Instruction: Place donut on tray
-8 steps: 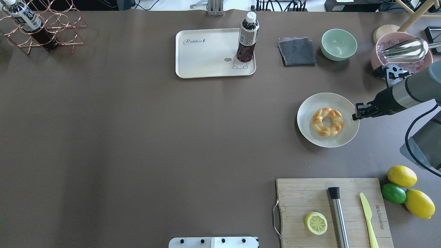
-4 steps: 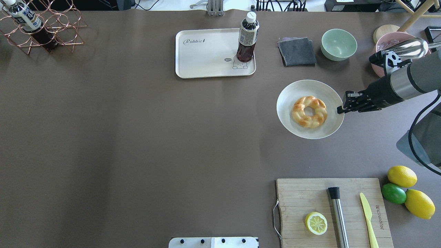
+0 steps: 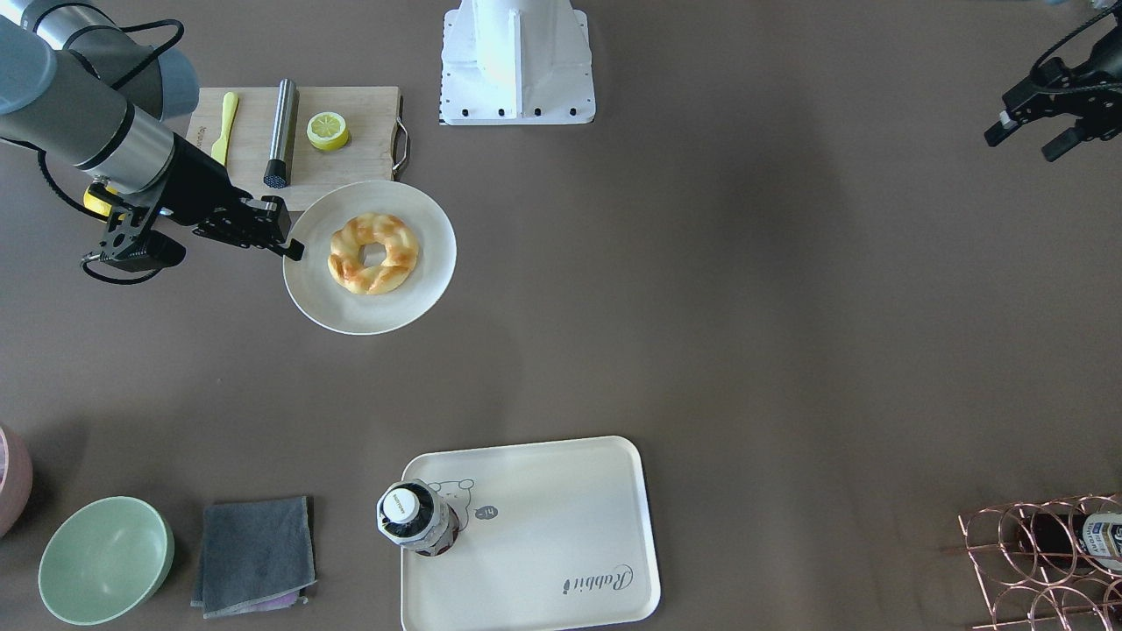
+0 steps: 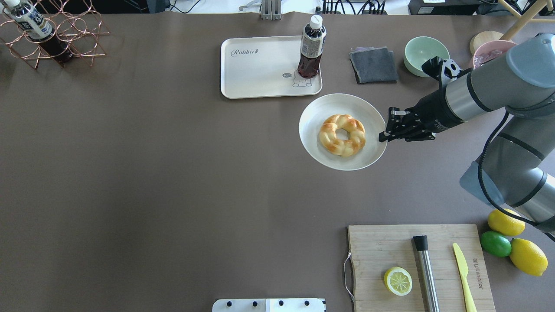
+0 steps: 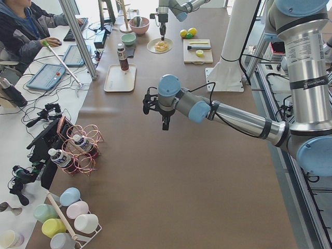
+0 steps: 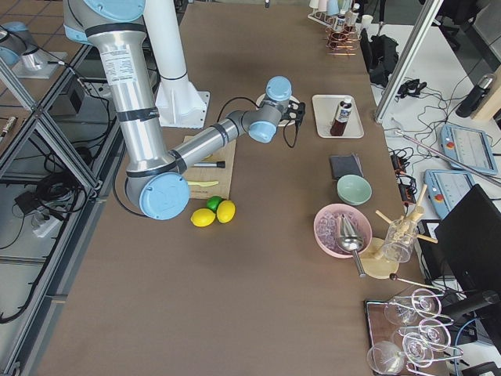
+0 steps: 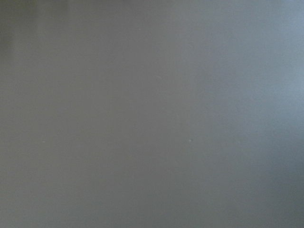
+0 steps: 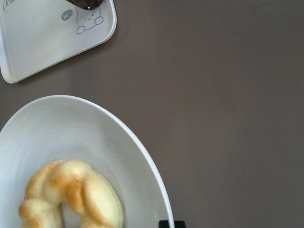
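The donut [image 4: 342,135], a braided golden ring, lies on a round off-white plate [image 4: 321,112]. My right gripper [image 4: 383,136] is shut on the plate's right rim and holds it just right of and in front of the tray. The cream-white tray [image 4: 260,69] with "Rabbit" script lies at the table's far middle. The front-facing view shows the same donut [image 3: 372,254], plate [image 3: 421,289], gripper [image 3: 294,250] and tray [image 3: 543,508]. The right wrist view shows the donut [image 8: 71,194], the plate [image 8: 71,128] and a tray corner [image 8: 38,38]. My left gripper [image 3: 1034,140] hangs open and empty, far from them.
A dark drink bottle [image 4: 311,47] stands on the tray's right end. A grey cloth [image 4: 373,65] and a green bowl [image 4: 426,55] lie right of the tray. A wooden cutting board [image 4: 390,247] with a lemon half, metal tool and knife lies front right. A copper wire rack [image 4: 56,34] stands far left.
My right gripper has carried the plate with the donut leftward and a little farther from me, toward the tray. The arm has stretched further over the table.
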`<state>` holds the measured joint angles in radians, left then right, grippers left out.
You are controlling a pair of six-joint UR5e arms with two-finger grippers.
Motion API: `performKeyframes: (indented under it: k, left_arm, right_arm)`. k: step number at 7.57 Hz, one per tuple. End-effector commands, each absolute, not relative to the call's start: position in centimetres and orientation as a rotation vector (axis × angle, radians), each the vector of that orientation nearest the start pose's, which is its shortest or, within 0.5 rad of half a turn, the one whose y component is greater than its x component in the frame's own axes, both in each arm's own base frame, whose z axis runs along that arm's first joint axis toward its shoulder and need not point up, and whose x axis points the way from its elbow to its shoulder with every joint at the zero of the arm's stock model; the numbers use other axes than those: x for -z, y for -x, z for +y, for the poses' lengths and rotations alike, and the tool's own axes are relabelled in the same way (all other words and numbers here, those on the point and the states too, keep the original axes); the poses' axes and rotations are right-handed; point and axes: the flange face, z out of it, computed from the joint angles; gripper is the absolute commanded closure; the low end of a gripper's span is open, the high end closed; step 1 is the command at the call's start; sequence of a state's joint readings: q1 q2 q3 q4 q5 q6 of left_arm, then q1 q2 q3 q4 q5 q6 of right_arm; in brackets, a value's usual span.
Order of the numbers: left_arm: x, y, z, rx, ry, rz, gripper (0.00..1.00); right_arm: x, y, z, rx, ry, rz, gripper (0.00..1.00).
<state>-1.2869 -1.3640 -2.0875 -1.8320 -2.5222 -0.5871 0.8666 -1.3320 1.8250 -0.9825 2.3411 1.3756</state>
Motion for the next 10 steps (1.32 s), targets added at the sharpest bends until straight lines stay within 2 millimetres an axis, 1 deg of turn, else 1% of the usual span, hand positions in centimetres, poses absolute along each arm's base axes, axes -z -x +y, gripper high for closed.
performKeyframes:
  k: [1,2,3,4,5,6,7,8,9,10]
  left_arm:
    - [-33.8,-21.9,-41.5,0.105,0.001,1.123,0.03]
    - [-30.7,-25.4,-41.3,0.13,0.025,1.15,0.03]
    - [-28.7,-29.0,-40.5,0.152,0.029,1.155,0.03]
    - [-25.5,-33.8,-40.0,0.175,0.051,1.163,0.03]
    - [-22.6,-36.2,-40.7,0.186,0.073,1.164,0.03]
    - [-21.2,-36.6,-41.1,0.191,0.075,1.16,0.03]
    - [-20.6,-36.8,-41.1,0.185,0.073,1.167,0.07]
    - [-20.1,-37.3,-41.4,0.181,0.07,1.172,0.09]
    - [-19.6,-37.5,-41.3,0.176,0.071,1.178,0.12]
    - [-19.5,-38.4,-40.5,0.17,0.09,1.178,0.16]
  right_arm:
    - [-27.0,34.3,-45.7,-0.164,0.107,-1.231,1.0]
    - [-25.3,36.0,-45.4,-0.156,0.102,-1.222,1.0]
    - [-23.6,37.5,-45.1,-0.15,0.104,-1.21,1.0]
    - [-22.7,38.6,-44.4,-0.136,0.101,-1.209,1.0]
    - [-21.9,39.0,-43.0,-0.116,0.089,-1.222,1.0]
    - [-21.5,39.1,-42.1,-0.101,0.089,-1.229,1.0]
    - [-21.2,40.0,-41.1,-0.098,0.089,-1.23,1.0]
    - [-20.9,40.8,-40.5,-0.095,0.077,-1.229,1.0]
    - [-20.9,40.8,-40.4,-0.096,0.072,-1.229,1.0]
    - [-20.8,40.7,-40.4,-0.096,0.071,-1.23,1.0]
